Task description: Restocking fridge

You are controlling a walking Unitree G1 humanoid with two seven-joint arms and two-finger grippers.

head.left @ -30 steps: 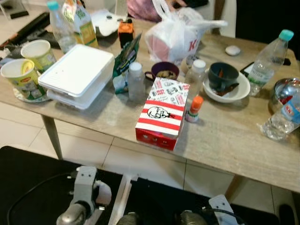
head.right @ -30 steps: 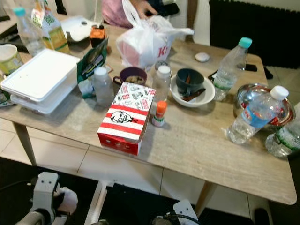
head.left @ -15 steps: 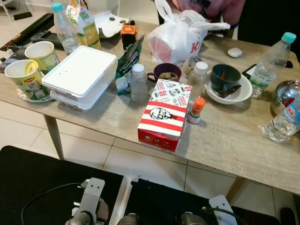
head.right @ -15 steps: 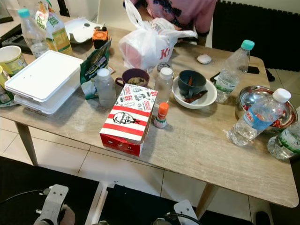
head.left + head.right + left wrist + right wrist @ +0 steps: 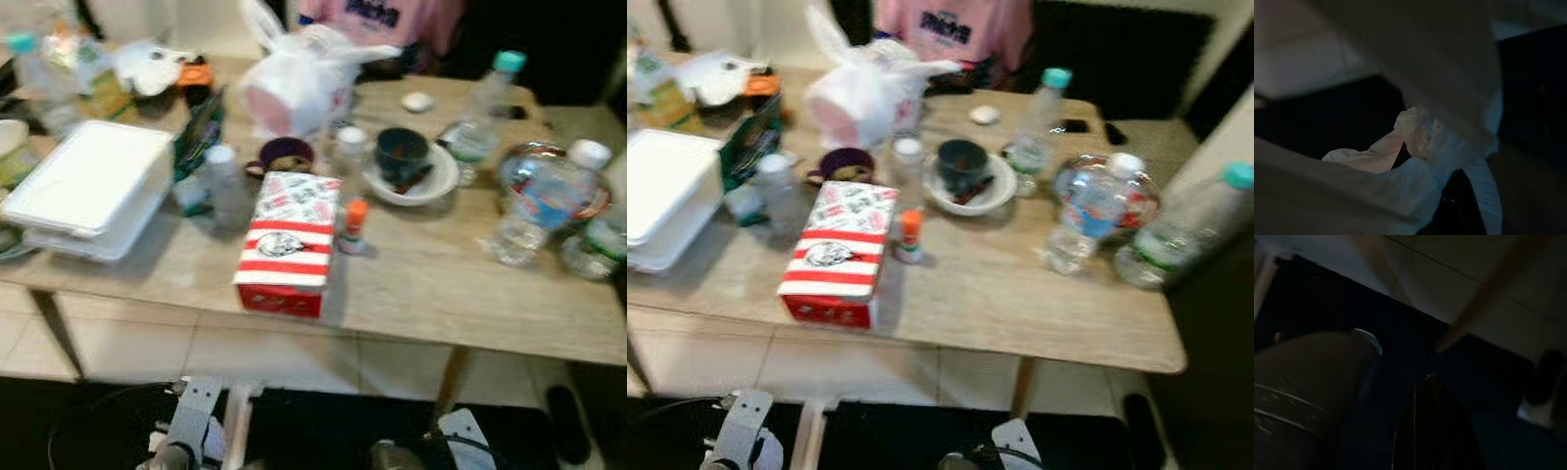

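Standing at the desk's (image 5: 431, 294) near edge, both arms hang low; left tool and right tool states: cannot tell. Red-striped box (image 5: 291, 240) sits at the near edge, middle: probably light, crushable cardboard, best taken by its side walls. Water bottles (image 5: 1080, 220) at the right end: slippery, heavier, take mid-body. Box print blurred; white bag (image 5: 294, 88) lettering unreadable.

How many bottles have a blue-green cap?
3: the corner bottle at the far-left back, the upright bottle beside the white bowl, the edge bottle at the table's right edge. Blur may hide others.
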